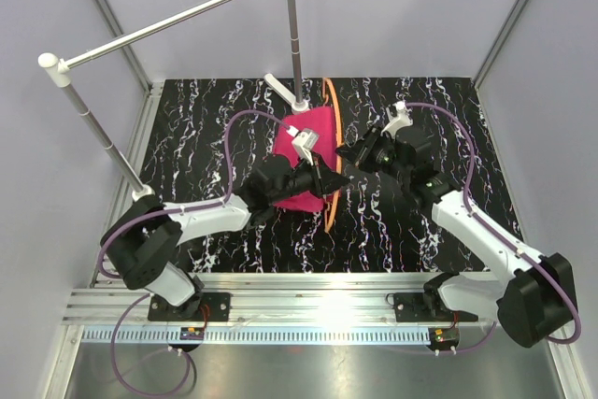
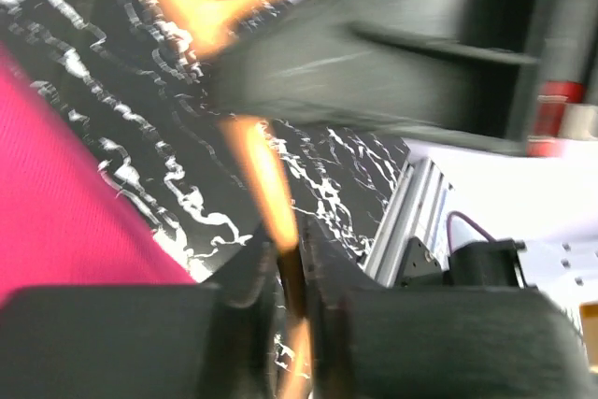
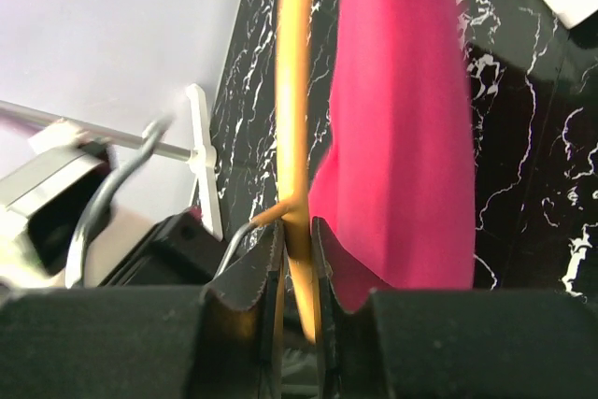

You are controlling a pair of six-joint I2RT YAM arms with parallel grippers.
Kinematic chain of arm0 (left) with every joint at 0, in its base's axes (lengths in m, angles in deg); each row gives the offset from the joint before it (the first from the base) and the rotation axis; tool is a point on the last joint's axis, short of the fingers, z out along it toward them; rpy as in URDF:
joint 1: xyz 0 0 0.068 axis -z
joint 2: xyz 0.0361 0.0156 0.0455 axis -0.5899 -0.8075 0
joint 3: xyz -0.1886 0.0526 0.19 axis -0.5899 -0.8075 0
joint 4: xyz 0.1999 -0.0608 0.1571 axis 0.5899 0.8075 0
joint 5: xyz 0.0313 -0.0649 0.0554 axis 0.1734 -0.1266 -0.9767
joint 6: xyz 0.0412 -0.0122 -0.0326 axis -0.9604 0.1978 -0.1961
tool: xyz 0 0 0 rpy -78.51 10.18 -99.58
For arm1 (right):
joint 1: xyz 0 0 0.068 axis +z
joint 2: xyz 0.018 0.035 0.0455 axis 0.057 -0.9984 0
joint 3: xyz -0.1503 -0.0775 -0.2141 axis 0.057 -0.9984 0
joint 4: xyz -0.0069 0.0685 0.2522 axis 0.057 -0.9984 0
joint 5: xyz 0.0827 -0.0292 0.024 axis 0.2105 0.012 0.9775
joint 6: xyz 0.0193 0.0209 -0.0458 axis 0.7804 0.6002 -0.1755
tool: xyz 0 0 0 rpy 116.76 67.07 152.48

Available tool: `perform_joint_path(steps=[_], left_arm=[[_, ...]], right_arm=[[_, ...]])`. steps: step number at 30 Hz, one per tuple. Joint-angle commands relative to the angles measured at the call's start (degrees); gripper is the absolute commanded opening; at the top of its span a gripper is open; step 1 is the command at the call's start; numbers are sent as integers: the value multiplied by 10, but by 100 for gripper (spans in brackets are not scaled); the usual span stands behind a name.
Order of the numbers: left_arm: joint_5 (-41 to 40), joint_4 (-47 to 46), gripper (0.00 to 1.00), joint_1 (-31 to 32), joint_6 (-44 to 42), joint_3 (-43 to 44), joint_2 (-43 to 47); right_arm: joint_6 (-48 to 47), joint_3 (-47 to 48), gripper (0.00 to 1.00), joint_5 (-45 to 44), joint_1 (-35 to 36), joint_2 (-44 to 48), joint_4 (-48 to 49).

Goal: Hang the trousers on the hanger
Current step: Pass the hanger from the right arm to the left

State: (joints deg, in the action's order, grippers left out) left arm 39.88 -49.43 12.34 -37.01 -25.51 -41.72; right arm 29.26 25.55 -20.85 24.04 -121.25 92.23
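Observation:
The orange hanger [image 1: 334, 195] stands on edge over the black marbled table, running from far to near. The magenta trousers [image 1: 311, 142] hang just to its left, touching it. My left gripper [image 1: 324, 178] is shut on a hanger bar [image 2: 269, 184], with the trousers [image 2: 56, 203] to the left in its wrist view. My right gripper [image 1: 349, 158] is shut on the hanger [image 3: 295, 91] near where a thin dark wire [image 3: 231, 238] branches off. The trousers [image 3: 402, 119] hang just right of the hanger there. The waist button is hidden.
A silver rail [image 1: 177, 20] with white end caps spans the back left on two posts; one post's white foot [image 1: 280, 91] stands right behind the trousers. The right arm's body [image 2: 402, 53] looms close over the left gripper. An aluminium frame [image 1: 308, 301] edges the table front.

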Motion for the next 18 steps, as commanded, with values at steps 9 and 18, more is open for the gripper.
perform_joint_path(steps=[9,18], left_arm=[[6,-88,0,1,-1,8,6],[-14,-29,0,1,30,43,33]], right_arm=[[-3,22,0,8,8,32,43],[-23,26,41,-7,6,48,-5]])
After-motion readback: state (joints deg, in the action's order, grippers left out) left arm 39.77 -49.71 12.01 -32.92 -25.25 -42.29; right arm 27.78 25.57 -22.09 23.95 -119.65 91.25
